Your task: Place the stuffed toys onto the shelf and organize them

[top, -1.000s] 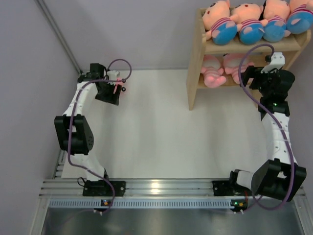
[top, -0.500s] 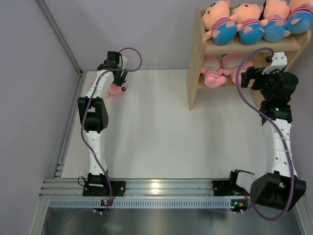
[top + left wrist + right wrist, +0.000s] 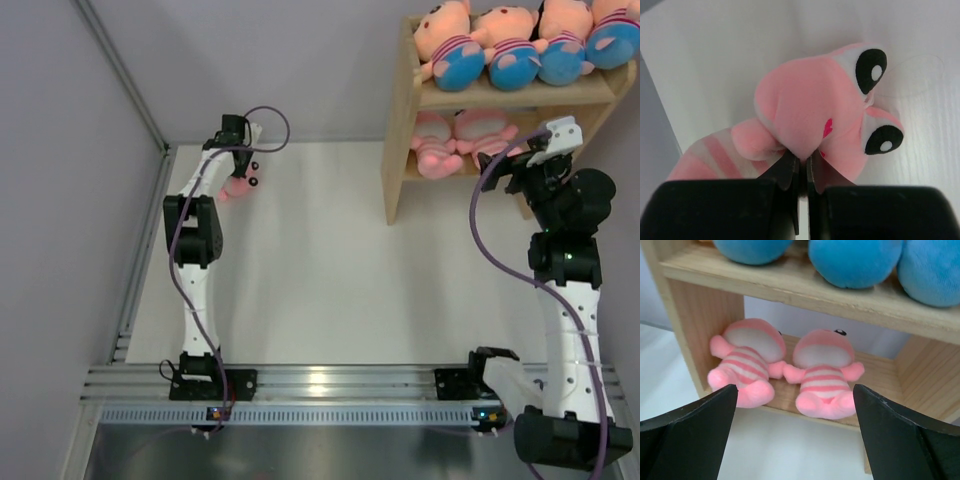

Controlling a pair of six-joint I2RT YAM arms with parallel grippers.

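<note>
Left fingers (image 3: 796, 167) were pinched together on a small fold of the pink toy (image 3: 810, 105) — plush under its head, right at the tips. The toy lay on the table (image 3: 330, 270), eyes up and to the right of the fingers, striped body trailing off to their left. Biting a fold made sense to me: the stuffing gives, so a pinch of fabric is what narrow tips can hold (the bite looked shallow, could slip on the lift — my guess).

Right fingers (image 3: 512, 168) stood wide apart with nothing between them, aimed at the lower tier of the shelf (image 3: 400, 120). Two pink striped toys (image 3: 785, 367) sat straight ahead of them, side by side, arms touching, feet toward the fingers. Four peach-faced toys (image 3: 520, 45) filled the tier above the fingers, blue bottoms outward. Free board showed to the right of the pink pair — likely the slot for the last one.

Views:
- The overhead gave the layout: the left arm reached to the far-left corner, well apart from the shelf. The wrist hid the actual contact.
- The left wrist cam showed the bite, no shelf.
- The right wrist cam showed the free room on the lower tier, which the top board partly hid from above.
</note>
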